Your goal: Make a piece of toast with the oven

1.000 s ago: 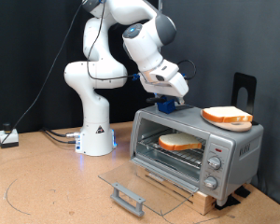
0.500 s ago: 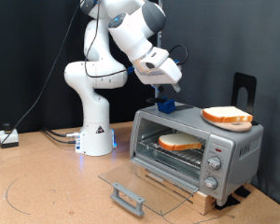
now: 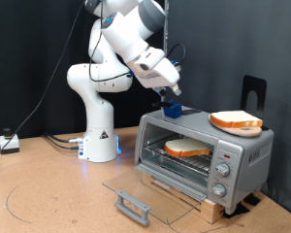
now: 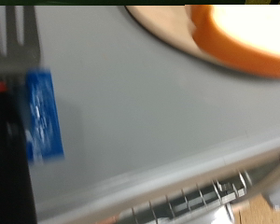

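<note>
The piece of toast (image 3: 187,149) lies flat on the wire rack inside the silver oven (image 3: 244,155). The oven's glass door (image 3: 136,190) hangs open, folded down in front. My gripper (image 3: 172,94) is in the air above the oven's top, towards the exterior view's left, just over a small blue block (image 3: 173,111). Nothing shows between its fingers. The wrist view, blurred, shows the oven's grey top (image 4: 140,112), the blue block (image 4: 42,117) and the tan dish (image 4: 238,47). The fingers do not show there.
A thicker slice on a tan dish (image 3: 236,120) sits on the oven's top at the right. The oven's knobs (image 3: 221,174) face front. The robot base (image 3: 99,136) stands at the left. A black stand (image 3: 252,92) rises behind the oven.
The arm has risen and swung towards the exterior view's left, lifting the gripper away from the oven's top. The toast, dish and door have not moved.
</note>
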